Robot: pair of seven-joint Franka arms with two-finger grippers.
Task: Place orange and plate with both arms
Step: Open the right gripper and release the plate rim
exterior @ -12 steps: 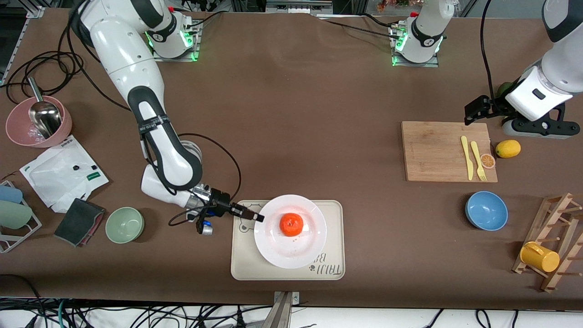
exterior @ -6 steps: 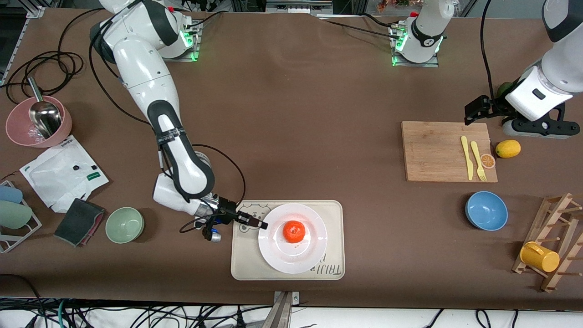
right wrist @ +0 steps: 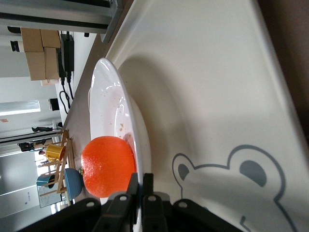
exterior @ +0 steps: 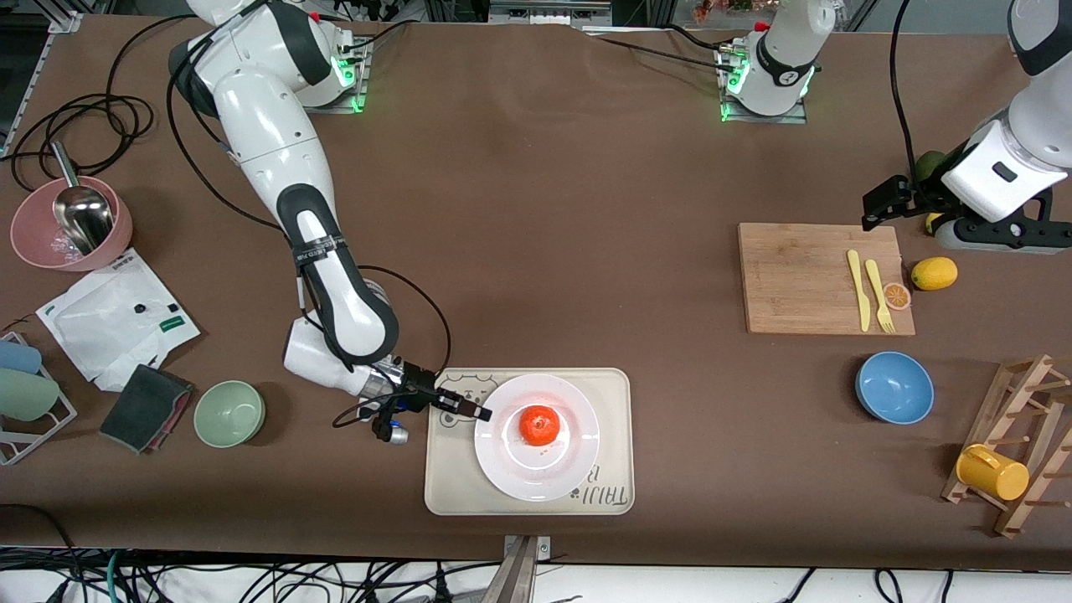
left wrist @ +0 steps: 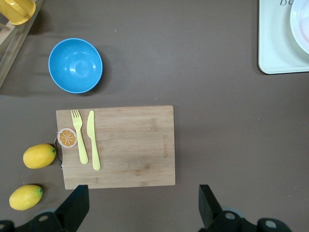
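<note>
The white plate (exterior: 507, 469) lies on the cream bear tray (exterior: 444, 494), with the orange (exterior: 538, 425) at its middle. My right gripper (exterior: 479, 412) is shut on the plate's rim at the side toward the right arm's end of the table. In the right wrist view the fingers (right wrist: 141, 181) pinch the thin rim of the plate (right wrist: 108, 111), with the orange (right wrist: 107, 164) just past them and the tray (right wrist: 217, 96) beneath. My left gripper (exterior: 875, 209) is open and empty over the table beside the cutting board (exterior: 821, 276); its jaws (left wrist: 142, 203) stand wide apart.
On the cutting board lie a yellow knife (exterior: 856, 289), a yellow fork (exterior: 879, 295) and an orange slice (exterior: 897, 296); a lemon (exterior: 934, 273) is beside it. A blue bowl (exterior: 894, 387), a wooden rack with a yellow cup (exterior: 992, 471), a green bowl (exterior: 229, 413) and a pink bowl (exterior: 50, 239) stand around.
My right gripper has lowered the plate with the orange a little toward the tray. My left arm's hand has drifted slightly toward its end of the table.
</note>
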